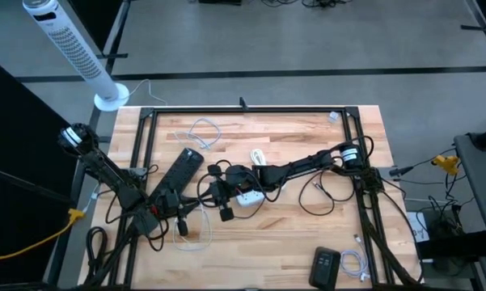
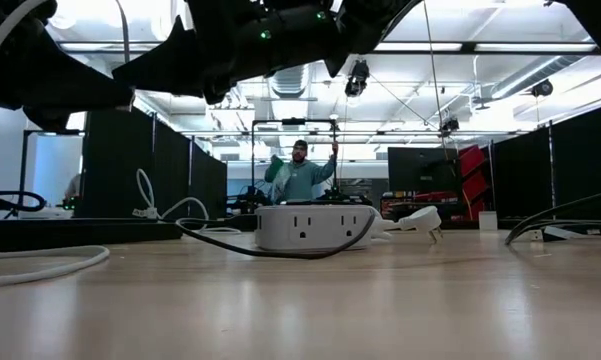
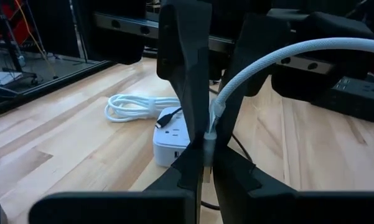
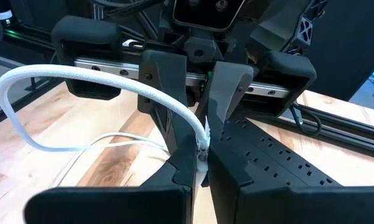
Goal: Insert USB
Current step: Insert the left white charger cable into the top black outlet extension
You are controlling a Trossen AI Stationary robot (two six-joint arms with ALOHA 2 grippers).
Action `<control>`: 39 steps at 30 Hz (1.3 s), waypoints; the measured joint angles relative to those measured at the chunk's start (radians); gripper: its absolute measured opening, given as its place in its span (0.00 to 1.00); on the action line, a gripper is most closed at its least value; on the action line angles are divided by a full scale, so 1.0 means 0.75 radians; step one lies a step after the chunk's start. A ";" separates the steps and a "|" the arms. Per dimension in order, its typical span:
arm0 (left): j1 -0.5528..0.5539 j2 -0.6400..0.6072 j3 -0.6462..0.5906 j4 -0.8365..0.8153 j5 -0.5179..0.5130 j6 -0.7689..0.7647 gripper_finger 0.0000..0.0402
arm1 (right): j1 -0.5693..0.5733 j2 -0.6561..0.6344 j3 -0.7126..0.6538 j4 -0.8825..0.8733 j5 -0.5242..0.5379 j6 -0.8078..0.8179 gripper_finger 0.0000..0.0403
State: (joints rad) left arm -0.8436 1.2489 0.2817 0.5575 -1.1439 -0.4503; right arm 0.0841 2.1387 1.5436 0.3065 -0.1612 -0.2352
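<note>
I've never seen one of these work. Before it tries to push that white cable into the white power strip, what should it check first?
1. Left gripper holds the white braided cable: ok, shut on it at the plug end.
2. Right gripper holds the cable: ok, shut on it.
3. White power strip in sight: ok, it lies on the table beyond the left gripper.
4. Plug tip aimed at a USB port: cannot tell, the tip is hidden between the fingers.
5. Cable slack: ok, it arcs freely away from both grippers.
</note>
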 joint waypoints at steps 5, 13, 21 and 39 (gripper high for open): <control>0.000 -0.001 0.000 0.000 0.002 0.021 0.05 | -0.001 -0.002 0.000 -0.010 0.001 0.000 0.03; 0.001 -0.053 0.000 0.010 0.002 0.063 0.24 | -0.005 -0.047 0.000 -0.051 0.016 -0.065 0.03; 0.019 -0.207 0.001 -0.135 -0.029 0.004 0.33 | -0.020 -0.161 -0.001 -0.133 0.082 -0.161 0.03; 0.508 -0.311 -0.005 -0.966 0.060 -0.612 0.20 | -0.009 -0.325 -0.001 -0.447 0.113 -0.251 0.03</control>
State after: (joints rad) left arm -0.4630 1.0159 0.2783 -0.1673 -1.0991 -0.9094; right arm 0.0776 1.8954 1.5425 -0.0289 -0.0761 -0.4237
